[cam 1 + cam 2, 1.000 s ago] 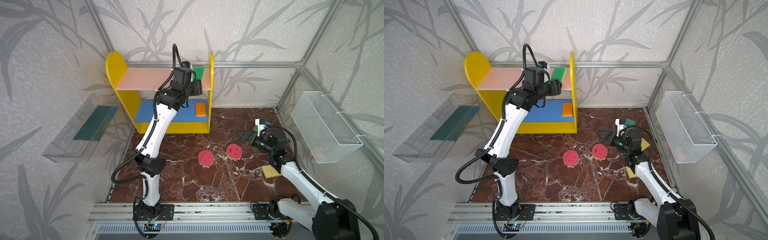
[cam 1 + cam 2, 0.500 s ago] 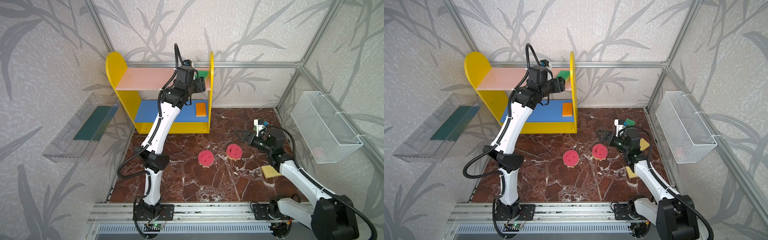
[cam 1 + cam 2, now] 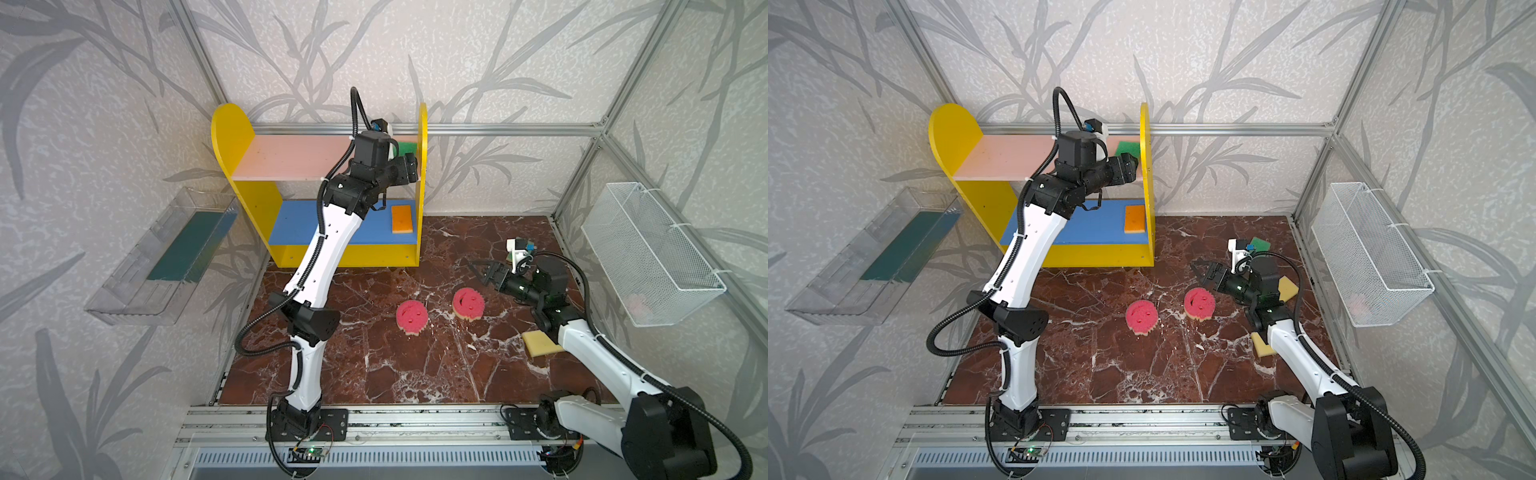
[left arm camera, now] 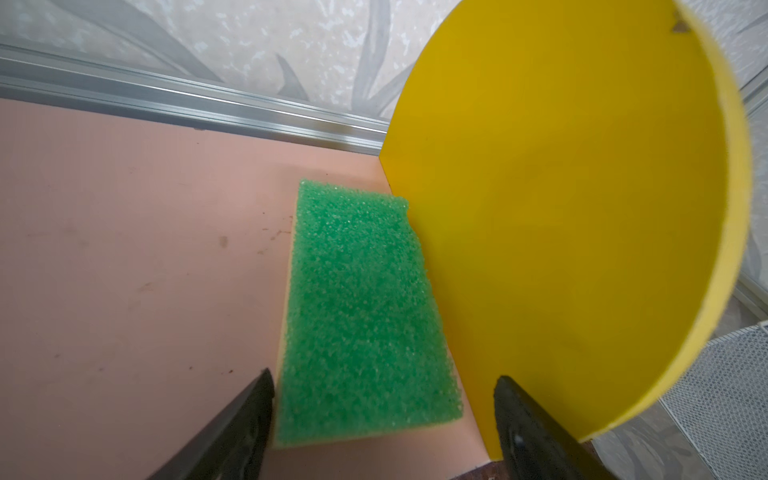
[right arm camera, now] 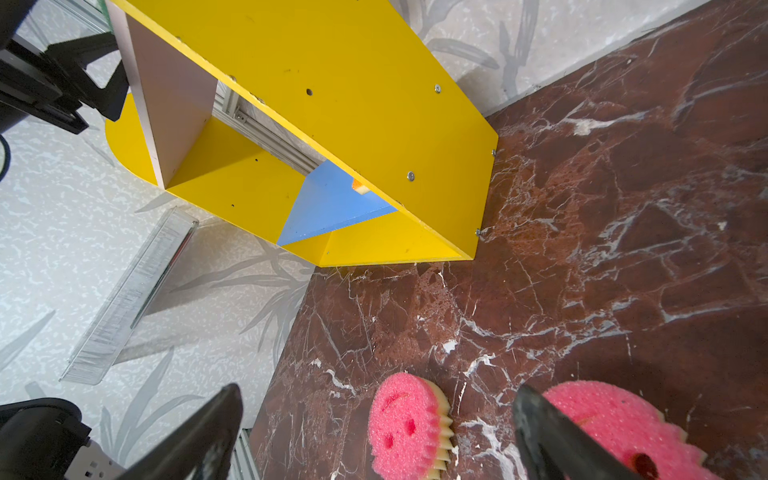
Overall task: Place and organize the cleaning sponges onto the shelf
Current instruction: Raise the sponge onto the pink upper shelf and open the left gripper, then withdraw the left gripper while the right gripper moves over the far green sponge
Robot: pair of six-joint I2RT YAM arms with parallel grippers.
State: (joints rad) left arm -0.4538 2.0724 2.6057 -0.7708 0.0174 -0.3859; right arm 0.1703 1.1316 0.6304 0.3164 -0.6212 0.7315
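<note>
Left arm [image 3: 328, 241], right arm [image 3: 598, 357]: white link shells, black joint housings, external black corrugated cable [image 3: 237, 340]. Right gripper [image 3: 477, 272]: black tapered fingers [image 5: 195, 440], white camera mount [image 3: 516, 250] with blue tab.

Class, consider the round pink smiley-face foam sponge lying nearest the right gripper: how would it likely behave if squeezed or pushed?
The round pink smiley-face foam sponge looks porous, so it would probably squash when gripped and weigh little. Lying flat on the dark red marble-patterned floor, it should slide, not roll, when pushed. Its toothed pale edge may bend.
</note>
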